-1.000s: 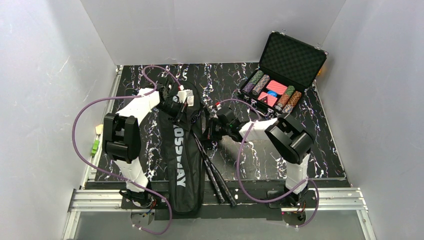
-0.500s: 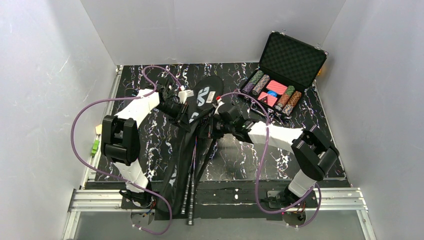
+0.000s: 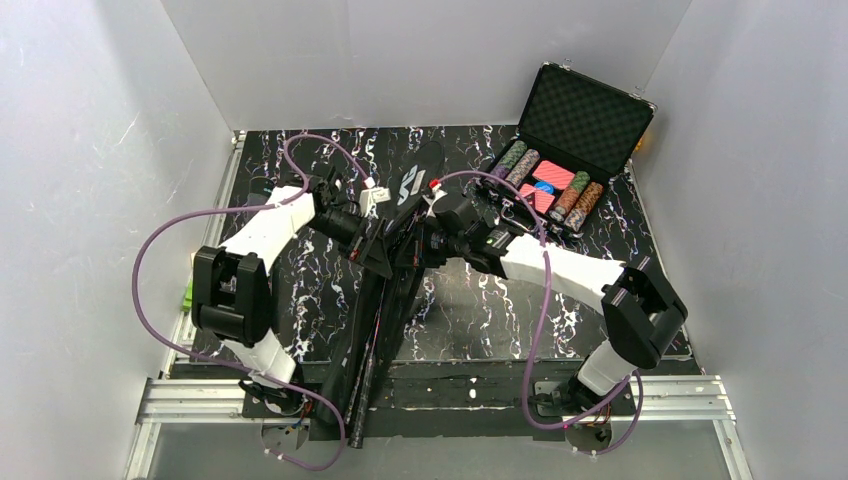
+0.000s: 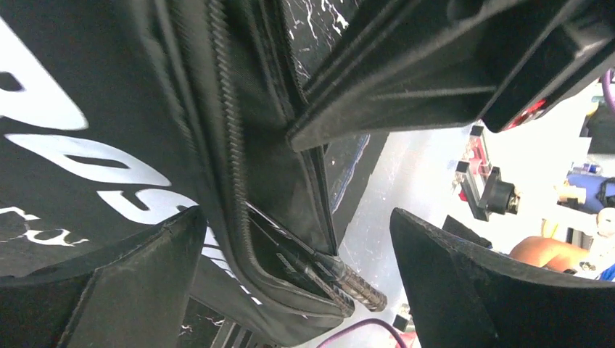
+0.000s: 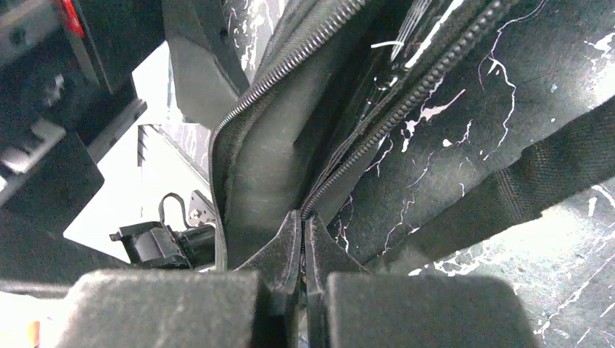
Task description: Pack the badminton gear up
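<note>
Mid-tabletop, the racket bag (image 3: 372, 325) is tented up, running from near the far edge down to the near edge, with racket handles (image 4: 347, 285) poking out its low end. Right claw (image 5: 303, 243) is pinched tight on the bag's zipper edge. Left claw (image 4: 296, 225) gapes wide beside the bag, gripping nothing. Chip case (image 3: 585, 120) sits at the far right corner.

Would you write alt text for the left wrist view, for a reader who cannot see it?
The left gripper, jaws open, hangs over the black racket bag with white lettering. Racket handles poke from its unzipped edge; the right gripper pinches the bag.
</note>
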Controlling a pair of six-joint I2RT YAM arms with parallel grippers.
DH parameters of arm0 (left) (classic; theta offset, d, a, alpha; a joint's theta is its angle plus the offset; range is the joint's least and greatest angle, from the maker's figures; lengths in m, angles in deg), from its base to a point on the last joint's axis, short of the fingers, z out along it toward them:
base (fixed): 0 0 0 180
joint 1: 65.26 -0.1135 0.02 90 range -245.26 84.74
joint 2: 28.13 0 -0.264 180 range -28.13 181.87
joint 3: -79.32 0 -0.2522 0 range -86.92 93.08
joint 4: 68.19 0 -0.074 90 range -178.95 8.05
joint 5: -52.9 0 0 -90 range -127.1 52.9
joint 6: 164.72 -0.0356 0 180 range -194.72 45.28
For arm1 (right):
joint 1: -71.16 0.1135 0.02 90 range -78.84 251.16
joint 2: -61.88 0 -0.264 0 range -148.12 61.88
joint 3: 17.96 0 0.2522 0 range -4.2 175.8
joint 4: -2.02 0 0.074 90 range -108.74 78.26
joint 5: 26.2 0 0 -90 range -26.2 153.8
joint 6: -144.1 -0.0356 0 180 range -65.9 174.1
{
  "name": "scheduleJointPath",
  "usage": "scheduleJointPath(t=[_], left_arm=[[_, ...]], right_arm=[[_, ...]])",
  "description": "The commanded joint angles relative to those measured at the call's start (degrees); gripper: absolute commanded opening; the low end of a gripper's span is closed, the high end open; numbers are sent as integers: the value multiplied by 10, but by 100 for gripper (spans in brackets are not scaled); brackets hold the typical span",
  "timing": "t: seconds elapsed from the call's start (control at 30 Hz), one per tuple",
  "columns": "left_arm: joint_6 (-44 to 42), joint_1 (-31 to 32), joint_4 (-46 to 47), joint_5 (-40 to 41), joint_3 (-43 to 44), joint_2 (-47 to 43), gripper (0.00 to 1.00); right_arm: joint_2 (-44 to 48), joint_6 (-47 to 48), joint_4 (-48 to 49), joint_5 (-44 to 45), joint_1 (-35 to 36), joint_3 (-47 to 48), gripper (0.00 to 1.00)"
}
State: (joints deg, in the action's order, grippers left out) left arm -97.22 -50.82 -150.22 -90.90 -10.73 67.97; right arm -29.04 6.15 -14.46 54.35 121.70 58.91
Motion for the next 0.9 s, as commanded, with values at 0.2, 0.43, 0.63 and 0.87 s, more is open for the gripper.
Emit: scheduleJointPath(t=[0.2,0.43,0.63,0.87], left_arm=[[11,132,43,134,-57,-151,98],[46,173,85,223,-107,-189,98],[48,198,124,303,-153,-217,98],[61,198,186,358,-213,-260,81]], right_arm=[[-3,-35,-74,13,3,127,1],[-10,-61,-121,25,5,158,1],[-10,-80,-137,33,5,160,1],[17,-129,-122,41,-2,129,1]])
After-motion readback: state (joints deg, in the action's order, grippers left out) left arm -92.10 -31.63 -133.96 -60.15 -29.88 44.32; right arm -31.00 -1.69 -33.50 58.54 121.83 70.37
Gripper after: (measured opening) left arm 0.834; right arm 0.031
